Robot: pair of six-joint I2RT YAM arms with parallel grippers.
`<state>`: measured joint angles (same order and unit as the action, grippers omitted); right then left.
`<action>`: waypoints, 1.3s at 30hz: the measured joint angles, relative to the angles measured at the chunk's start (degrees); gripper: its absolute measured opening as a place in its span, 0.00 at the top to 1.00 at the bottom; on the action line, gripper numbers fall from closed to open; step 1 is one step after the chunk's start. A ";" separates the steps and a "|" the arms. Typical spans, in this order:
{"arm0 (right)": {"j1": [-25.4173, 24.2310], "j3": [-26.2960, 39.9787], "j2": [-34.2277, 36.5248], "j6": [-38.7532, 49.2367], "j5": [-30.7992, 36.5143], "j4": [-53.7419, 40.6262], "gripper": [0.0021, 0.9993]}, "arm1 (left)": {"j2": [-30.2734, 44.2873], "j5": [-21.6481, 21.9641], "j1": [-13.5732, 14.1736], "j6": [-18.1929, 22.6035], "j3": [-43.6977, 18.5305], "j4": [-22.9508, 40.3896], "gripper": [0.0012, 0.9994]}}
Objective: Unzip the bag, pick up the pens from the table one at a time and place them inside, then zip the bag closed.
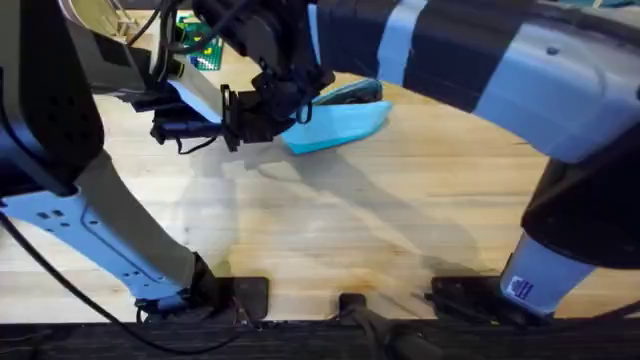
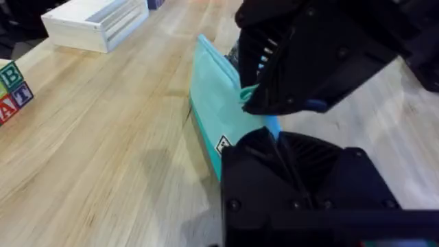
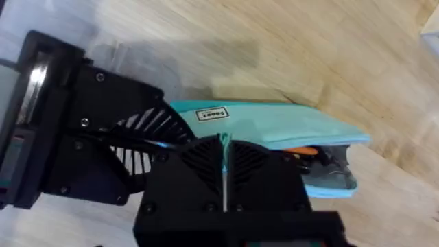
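Pouch (image 1: 335,122) is held up by the left pincer above the worktop (image 1: 330,230) in its far middle part, its long axis running across my overhead view, tapered tip toward the right and the blunter end under the two wrists; both pincers crowd that left end. In the right wrist view the right pincer (image 3: 224,147) has its fingers pressed together on a thin sliver of light blue fabric or zip tab at the pouch's upper edge, and the zip mouth gapes at the far end, with something orange and dark inside; I judge the bag at least partly open. In the left wrist view the left pincer (image 2: 271,134) sits right against the pouch's end, just under the other arm's black housing; its fingers are together. What the coming move turns on, as I read it: the zip line runs away from both pincers along the pouch's length toward the tapered tip, so any pull must follow that axis while the near end is held still; the right pincer, already on the edge, is the one placed for it.
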<state>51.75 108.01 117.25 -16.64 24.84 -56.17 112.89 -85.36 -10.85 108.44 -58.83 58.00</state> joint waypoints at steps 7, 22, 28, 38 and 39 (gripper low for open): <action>-2.21 0.36 0.00 0.00 -1.24 -0.78 0.97 | 0.02 -0.04 0.00 -0.03 -0.02 -0.15 0.96; -8.17 0.48 0.00 2.13 -3.74 -2.91 0.97 | 0.02 -0.07 0.07 -0.03 -0.11 -0.16 0.96; -10.60 0.48 0.00 2.15 -3.74 -3.46 0.97 | 0.00 -0.06 0.11 -0.03 -0.11 -0.15 0.96; -14.88 0.48 0.00 2.19 -2.79 -4.74 0.97 | 0.01 0.05 0.22 -0.02 -0.11 -0.11 0.96; -15.15 0.48 0.00 2.18 -2.79 -5.00 0.97 | 0.02 0.07 0.28 -0.02 -0.11 -0.13 0.96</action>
<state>36.60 108.49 117.25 -14.46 22.04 -61.17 112.90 -85.30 -10.57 108.42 -58.94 57.87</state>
